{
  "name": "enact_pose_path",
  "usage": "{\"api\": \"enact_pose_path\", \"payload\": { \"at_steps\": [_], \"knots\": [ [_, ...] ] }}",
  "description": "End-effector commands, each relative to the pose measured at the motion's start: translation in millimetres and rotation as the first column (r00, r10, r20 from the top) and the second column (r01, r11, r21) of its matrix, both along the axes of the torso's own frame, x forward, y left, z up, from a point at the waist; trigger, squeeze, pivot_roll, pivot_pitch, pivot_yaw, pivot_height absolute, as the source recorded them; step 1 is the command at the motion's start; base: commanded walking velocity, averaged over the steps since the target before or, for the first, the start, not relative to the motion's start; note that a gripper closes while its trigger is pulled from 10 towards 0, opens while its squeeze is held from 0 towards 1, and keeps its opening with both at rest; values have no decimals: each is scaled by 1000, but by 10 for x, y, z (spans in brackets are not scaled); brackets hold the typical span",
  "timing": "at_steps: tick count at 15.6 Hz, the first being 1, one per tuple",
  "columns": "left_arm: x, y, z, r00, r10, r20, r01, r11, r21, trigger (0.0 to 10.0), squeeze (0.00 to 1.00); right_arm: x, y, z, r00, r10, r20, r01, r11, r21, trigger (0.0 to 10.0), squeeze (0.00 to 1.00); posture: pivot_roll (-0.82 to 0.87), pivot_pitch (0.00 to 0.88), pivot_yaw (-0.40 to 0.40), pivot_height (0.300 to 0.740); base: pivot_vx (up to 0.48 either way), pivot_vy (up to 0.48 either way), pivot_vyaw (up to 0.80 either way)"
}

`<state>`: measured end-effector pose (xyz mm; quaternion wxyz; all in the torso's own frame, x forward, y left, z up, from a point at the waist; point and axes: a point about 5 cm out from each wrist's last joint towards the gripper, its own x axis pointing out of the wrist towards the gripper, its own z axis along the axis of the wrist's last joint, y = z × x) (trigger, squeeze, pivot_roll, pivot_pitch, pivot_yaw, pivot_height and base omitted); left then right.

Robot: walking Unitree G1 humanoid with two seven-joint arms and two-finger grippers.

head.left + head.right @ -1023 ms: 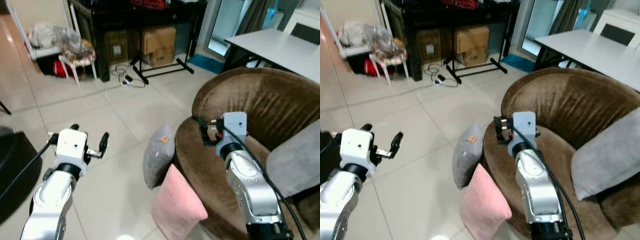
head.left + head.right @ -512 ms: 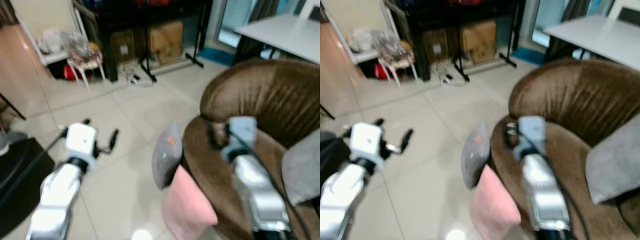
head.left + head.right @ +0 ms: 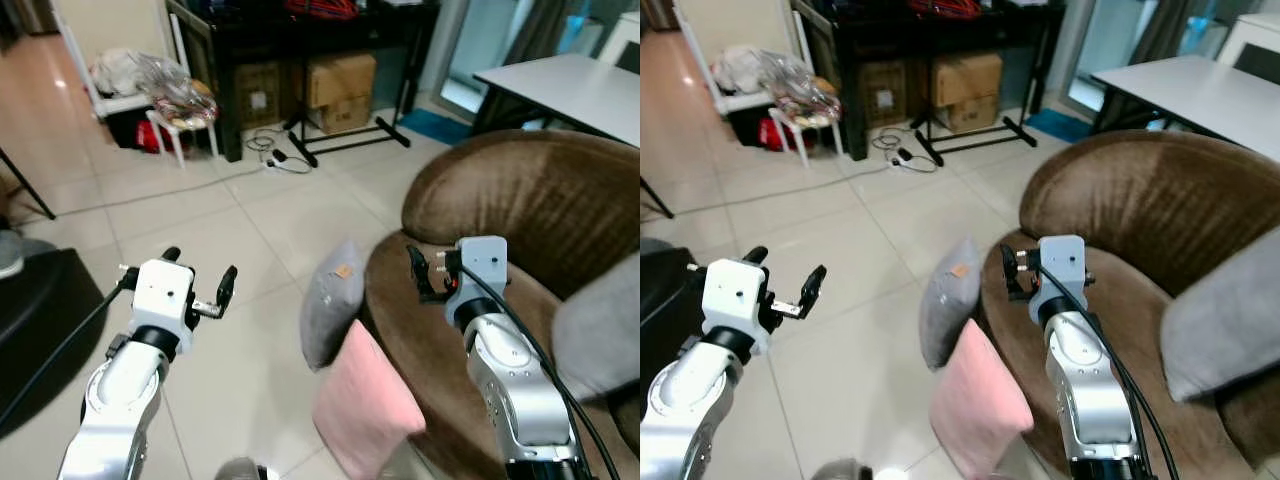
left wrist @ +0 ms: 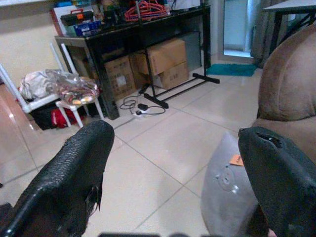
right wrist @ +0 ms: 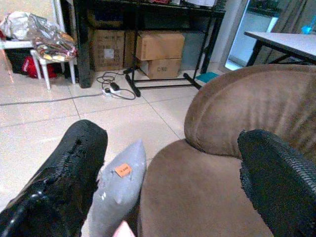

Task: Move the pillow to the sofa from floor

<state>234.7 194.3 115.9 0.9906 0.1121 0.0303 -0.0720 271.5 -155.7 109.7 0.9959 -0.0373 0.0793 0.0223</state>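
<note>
Fingers of both grippers are held spread, empty: left gripper [image 3: 200,283] above the beige tiled floor [image 3: 250,230], right gripper [image 3: 1007,273] above the brown velvet round sofa [image 3: 520,210]. Grey square pillow [image 3: 330,305] and pink square pillow [image 3: 365,410] are propped upright on the floor against the sofa's front edge.

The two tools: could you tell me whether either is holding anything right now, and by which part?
Nothing is held. The left tool hangs open above the floor tiles, and the right tool is open over the brown sofa. The grey pillow leans untouched against it.
</note>
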Motion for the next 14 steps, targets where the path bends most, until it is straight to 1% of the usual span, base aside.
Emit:
{"api": "enact_pose_path", "payload": {
  "at_steps": [1,4,6,8,14],
  "knots": [
    [-5,8,7,1000,17,9,-17,1000,2,10000,0,16,-26,11,1000,-1,4,1,1000,-5,10000,1000,30,0,-58,635,0,0,0],
    [-13,7,8,999,29,19,-29,1000,4,10000,0,27,-14,13,1000,12,5,-12,1000,-12,10000,1000,35,0,-70,605,0,0,0],
    [-17,-1,11,999,25,30,-25,1000,-11,10000,0,44,-4,24,1000,24,12,-24,999,-25,10000,1000,34,0,-74,585,0,0,0],
    [-21,-8,12,999,25,33,-24,999,-21,10000,0,53,-13,30,1000,26,10,-25,999,-37,10000,1000,35,0,-82,585,0,0,0],
    [-52,4,-6,999,36,34,-34,999,-39,10000,0,75,-32,33,1000,25,2,-25,999,-46,10000,1000,35,0,-96,585,294,0,0]
  ]
}}
